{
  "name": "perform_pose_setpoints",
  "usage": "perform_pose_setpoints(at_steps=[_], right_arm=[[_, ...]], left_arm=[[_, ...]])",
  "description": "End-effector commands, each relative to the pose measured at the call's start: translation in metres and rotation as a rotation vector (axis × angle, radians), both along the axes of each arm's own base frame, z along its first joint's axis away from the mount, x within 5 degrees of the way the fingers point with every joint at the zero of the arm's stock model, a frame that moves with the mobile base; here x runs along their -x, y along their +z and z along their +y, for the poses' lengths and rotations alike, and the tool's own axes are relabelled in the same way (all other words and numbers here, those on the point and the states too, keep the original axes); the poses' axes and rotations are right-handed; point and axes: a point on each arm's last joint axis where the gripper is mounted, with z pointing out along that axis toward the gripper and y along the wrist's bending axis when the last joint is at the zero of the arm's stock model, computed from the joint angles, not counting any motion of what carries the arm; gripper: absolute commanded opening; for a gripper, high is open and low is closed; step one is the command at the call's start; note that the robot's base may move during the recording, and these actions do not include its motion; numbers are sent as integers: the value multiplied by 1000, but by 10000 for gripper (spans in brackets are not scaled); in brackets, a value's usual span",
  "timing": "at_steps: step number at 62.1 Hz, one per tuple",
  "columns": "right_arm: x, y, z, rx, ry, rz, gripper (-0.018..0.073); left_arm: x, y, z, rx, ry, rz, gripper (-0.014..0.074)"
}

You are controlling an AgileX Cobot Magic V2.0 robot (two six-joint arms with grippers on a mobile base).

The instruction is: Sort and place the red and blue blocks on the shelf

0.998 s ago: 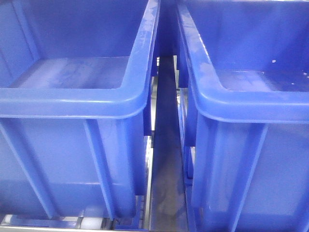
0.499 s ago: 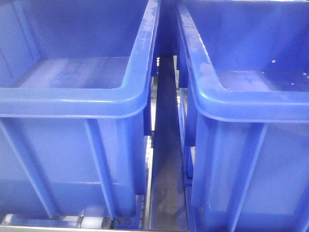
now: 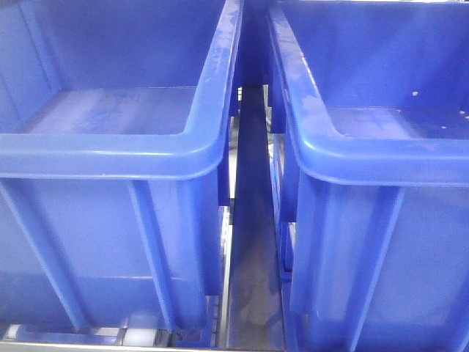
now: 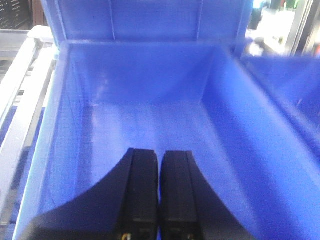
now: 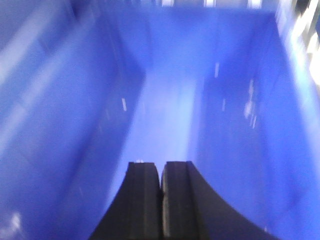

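No red or blue block shows in any view. My left gripper (image 4: 160, 152) is shut and empty, hanging over the bare floor of a large blue bin (image 4: 75, 125). My right gripper (image 5: 161, 164) is shut and empty, inside or above another large blue bin (image 5: 75, 125); that view is blurred. Neither gripper shows in the front view. Of the shelf I see grey metal rails (image 4: 20, 95) left of the left bin and a grey strip with rollers (image 3: 253, 293) between and under the bins.
In the front view two large blue bins stand side by side, the left bin (image 3: 110, 158) and the right bin (image 3: 381, 158), with a narrow gap between them. Both look bare inside. Bright background clutter (image 4: 280, 20) shows beyond the left bin.
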Motion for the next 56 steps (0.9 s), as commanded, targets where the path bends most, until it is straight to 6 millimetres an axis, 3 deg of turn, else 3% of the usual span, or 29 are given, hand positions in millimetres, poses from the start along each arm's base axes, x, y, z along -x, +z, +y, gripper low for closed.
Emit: perform_pose_setpoints(at_steps=[1, 56], right_arm=[[9, 19, -2, -4, -19, -136, 56], [14, 20, -3, -6, -19, -154, 56]], left_arm=[[4, 18, 3, 68, 15, -96, 127], [3, 20, 7, 57, 63, -130, 125]])
